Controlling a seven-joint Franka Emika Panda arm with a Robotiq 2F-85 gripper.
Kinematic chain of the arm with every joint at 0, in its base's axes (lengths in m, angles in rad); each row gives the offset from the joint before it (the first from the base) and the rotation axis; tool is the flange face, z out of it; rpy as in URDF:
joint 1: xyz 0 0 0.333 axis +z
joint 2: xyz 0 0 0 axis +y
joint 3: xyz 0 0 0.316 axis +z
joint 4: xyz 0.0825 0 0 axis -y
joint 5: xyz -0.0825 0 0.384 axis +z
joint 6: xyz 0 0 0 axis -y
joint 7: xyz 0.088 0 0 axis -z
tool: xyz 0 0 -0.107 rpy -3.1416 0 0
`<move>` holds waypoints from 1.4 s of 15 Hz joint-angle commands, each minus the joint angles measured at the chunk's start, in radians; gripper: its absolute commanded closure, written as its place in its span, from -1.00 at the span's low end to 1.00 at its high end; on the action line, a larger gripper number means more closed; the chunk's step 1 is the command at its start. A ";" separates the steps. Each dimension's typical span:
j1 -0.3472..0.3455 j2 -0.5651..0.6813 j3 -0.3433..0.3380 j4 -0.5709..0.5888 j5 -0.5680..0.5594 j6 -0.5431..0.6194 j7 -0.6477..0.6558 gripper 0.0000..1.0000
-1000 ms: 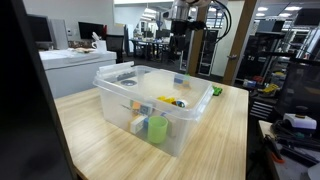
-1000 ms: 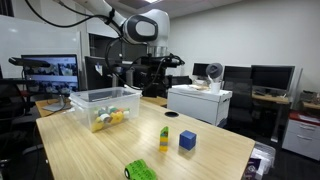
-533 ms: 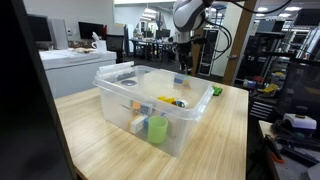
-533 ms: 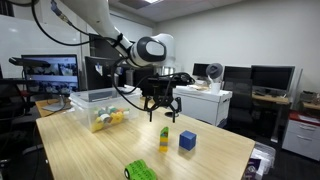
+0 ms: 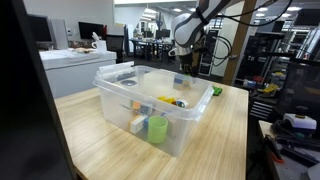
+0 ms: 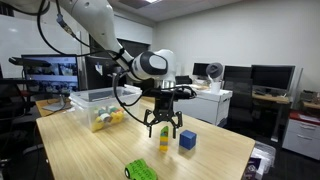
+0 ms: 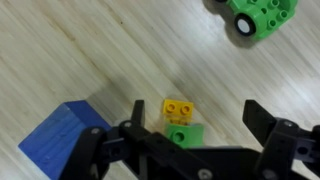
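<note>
Gripper [image 6: 165, 129], released and wide, is hovering lower than half a second ago, directly over the yellow-green brick [image 7: 181, 119]; in the wrist view, the blue block [image 7: 62, 138] is lying at the brick's 9 o'clock; the green toy car [image 7: 258, 14] is sitting at 1 o'clock.

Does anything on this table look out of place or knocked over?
Nothing looks spilled or damaged. Three toys sit outside the clear bin on the table: a yellow-and-green brick stack, a blue block and a green toy car.
</note>
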 commanded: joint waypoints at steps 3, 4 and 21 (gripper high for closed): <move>-0.015 0.017 0.024 -0.007 -0.013 0.015 0.025 -0.50; -0.015 0.018 0.027 -0.006 -0.009 0.014 0.024 -0.47; -0.018 -0.223 0.187 0.097 0.351 -0.043 -0.038 0.78</move>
